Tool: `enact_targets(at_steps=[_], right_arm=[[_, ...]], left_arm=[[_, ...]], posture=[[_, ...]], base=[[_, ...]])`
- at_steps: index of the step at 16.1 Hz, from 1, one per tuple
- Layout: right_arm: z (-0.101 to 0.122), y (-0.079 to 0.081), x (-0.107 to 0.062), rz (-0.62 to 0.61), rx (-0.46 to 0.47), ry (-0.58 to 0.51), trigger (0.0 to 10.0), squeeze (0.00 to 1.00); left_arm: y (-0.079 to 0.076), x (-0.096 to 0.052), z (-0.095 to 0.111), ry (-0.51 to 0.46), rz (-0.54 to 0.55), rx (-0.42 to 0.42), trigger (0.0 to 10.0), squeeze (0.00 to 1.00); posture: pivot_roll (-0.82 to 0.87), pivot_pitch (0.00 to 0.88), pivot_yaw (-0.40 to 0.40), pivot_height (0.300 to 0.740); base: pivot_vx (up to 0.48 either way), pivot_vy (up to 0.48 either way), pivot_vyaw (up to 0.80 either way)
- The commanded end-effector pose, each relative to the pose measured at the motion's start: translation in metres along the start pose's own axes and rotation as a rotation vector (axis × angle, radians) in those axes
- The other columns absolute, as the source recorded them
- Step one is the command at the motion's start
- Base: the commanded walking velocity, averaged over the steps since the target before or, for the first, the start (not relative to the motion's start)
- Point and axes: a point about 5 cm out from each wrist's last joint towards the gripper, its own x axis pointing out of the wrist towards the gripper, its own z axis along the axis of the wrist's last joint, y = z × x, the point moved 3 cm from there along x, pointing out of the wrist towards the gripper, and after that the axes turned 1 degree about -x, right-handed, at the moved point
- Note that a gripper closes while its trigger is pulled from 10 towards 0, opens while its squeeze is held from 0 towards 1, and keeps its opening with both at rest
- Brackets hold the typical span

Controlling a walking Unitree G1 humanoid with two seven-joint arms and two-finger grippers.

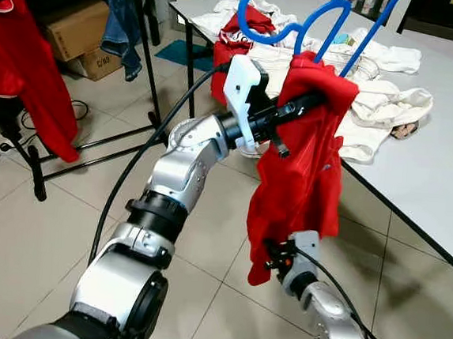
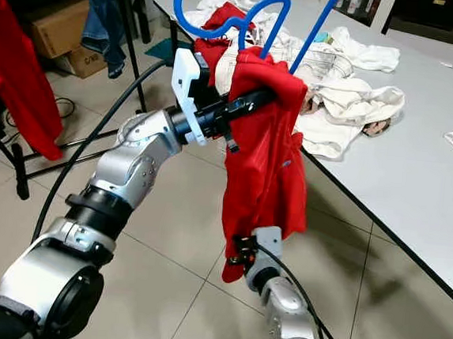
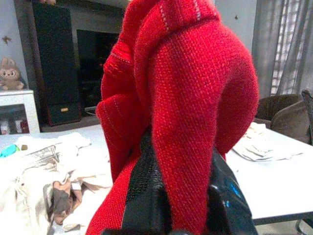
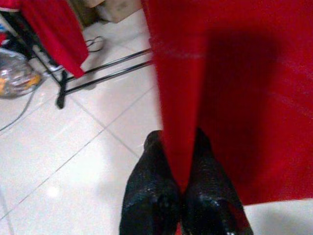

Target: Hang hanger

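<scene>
Nearby, clothes-strewn table (image 1: 432, 179), rack (image 1: 93, 154), hung red garment (image 1: 28, 81).

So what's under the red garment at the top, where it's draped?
The left gripper reaches under the red garment, fingertips covered. Blue hanger rises above; its lower part is hidden. The right gripper pinches the hem.

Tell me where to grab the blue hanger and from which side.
Grip the blue hanger on its bare neck just below the hook, coming from the robot's left. The red garment covers its lower end, where the left gripper already clamps; the right gripper pinches the hem.
</scene>
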Motion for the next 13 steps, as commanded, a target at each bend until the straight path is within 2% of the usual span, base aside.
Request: enact_targets(at_steps=[1,5,11,13], right_arm=[[0.002,-0.007,-0.001,-0.038,0.013,-0.015,0.0,0.00],[0.009,-0.027,-0.007,-0.118,0.024,-0.059,0.0,0.00],[0.009,-0.030,-0.009,-0.136,0.040,-0.078,0.0,0.00],[0.018,-0.034,-0.011,-0.162,0.066,-0.133,0.0,0.00]], left_arm=[[0.001,0.000,0.008,-0.017,-0.004,0.026,10.0,0.00],[0.004,-0.005,0.006,-0.005,0.012,0.028,10.0,0.00],[0.004,-0.005,0.005,-0.001,0.017,0.027,10.0,0.00],[0.004,-0.007,0.002,0.011,0.014,0.023,10.0,0.00]], posture=[[-0.12,0.000,0.058,0.740],[-0.12,0.000,0.057,0.740],[-0.13,0.000,0.059,0.740],[-0.13,0.000,0.058,0.740]], base=[[0.000,0.000,0.00],[0.000,0.000,0.00],[0.000,0.000,0.00],[0.000,0.000,0.00]])
